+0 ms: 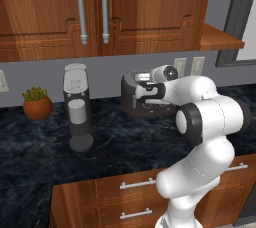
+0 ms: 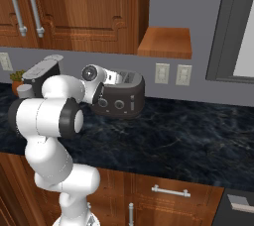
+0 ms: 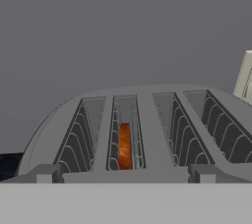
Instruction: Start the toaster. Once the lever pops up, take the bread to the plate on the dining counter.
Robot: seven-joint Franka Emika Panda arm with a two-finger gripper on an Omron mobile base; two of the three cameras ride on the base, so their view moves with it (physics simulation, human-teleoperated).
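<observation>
The squat dark grey toaster (image 2: 120, 93) sits on the black marbled desk (image 2: 188, 141); the released pincer (image 3: 126, 175) hovers above its slots (brown bread slice (image 3: 125, 145) inside).

The toaster (image 2: 121, 96) stands on the desk (image 2: 188, 136), bread (image 3: 124, 145) in its slot, coffee machine (image 1: 77, 107) to its left.

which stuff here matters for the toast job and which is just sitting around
For the job:
toaster
lever
bread, down in a slot
gripper, open, at the toaster

Just about:
coffee machine
potted plant
wall outlets
cabinets
</observation>
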